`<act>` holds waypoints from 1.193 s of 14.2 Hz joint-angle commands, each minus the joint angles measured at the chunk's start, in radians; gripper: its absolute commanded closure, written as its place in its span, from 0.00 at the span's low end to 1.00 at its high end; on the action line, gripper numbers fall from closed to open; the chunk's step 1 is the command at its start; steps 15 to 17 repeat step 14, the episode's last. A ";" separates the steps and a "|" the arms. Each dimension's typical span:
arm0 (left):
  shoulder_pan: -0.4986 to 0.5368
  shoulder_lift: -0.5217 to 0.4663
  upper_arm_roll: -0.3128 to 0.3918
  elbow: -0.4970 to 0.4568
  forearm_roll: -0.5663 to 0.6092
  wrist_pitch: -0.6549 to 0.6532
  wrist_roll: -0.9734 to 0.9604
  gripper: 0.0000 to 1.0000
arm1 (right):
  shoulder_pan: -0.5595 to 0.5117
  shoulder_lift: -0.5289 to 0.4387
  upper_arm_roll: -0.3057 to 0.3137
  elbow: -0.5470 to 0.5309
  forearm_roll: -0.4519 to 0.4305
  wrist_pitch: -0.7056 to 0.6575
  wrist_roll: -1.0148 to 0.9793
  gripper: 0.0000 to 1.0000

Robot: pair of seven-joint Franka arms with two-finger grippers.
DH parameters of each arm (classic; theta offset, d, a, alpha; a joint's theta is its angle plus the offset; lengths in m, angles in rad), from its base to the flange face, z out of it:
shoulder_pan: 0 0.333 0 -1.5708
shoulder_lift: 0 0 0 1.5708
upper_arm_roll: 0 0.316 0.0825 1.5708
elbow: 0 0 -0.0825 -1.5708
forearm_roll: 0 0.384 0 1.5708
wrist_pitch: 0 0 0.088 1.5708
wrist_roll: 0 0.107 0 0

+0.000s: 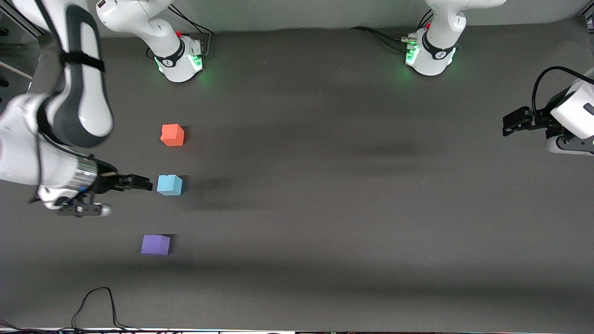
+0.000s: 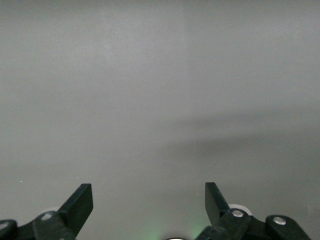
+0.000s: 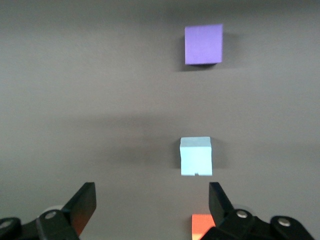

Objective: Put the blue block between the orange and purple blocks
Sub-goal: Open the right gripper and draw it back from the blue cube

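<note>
The blue block [image 1: 169, 185] sat on the dark table [image 1: 352, 195] toward the right arm's end, in the gap between the orange block [image 1: 172, 135], which lay farther from the front camera, and the purple block [image 1: 155, 244], which lay nearer to it. All three stood apart from one another in a rough line, the blue one nearly level with the middle of the gap, so the placement looked essentially done.

The right gripper [image 1: 139, 183] hung high above the blocks at the right arm's end of the table, its fingers spread wide and holding nothing. In the right wrist view the blue block [image 3: 196, 156] showed ahead of the open fingertips [image 3: 84, 200], with the purple block [image 3: 203, 44] past it and a corner of the orange block [image 3: 202, 226] close by one finger.

The main risk from here seemed to be the right arm itself: with the fingers high above the blue cube, only coming back down and sweeping sideways could nudge it out of line, or clip the orange cube. A light cube on a smooth mat would probably slide easily.

The left gripper [image 1: 510, 125] waited near the left arm's end of the table, fingers likewise wide and empty, seeing only bare surface, and posed little threat.
</note>
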 commanded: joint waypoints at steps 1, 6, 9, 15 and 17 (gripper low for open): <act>0.005 -0.004 -0.009 0.004 -0.006 -0.012 0.001 0.00 | -0.162 -0.156 0.218 -0.016 -0.137 -0.060 0.135 0.00; 0.013 -0.001 -0.009 0.004 -0.006 -0.011 0.009 0.00 | -0.527 -0.318 0.586 -0.116 -0.231 -0.068 0.143 0.00; 0.013 -0.003 -0.009 0.006 0.000 0.003 0.009 0.00 | -0.601 -0.369 0.648 -0.165 -0.233 -0.069 0.136 0.00; 0.013 -0.002 -0.009 0.004 0.000 0.011 0.009 0.00 | -0.592 -0.351 0.650 -0.160 -0.270 -0.069 0.136 0.00; 0.013 -0.002 -0.009 0.004 0.000 0.011 0.009 0.00 | -0.592 -0.351 0.650 -0.160 -0.270 -0.069 0.136 0.00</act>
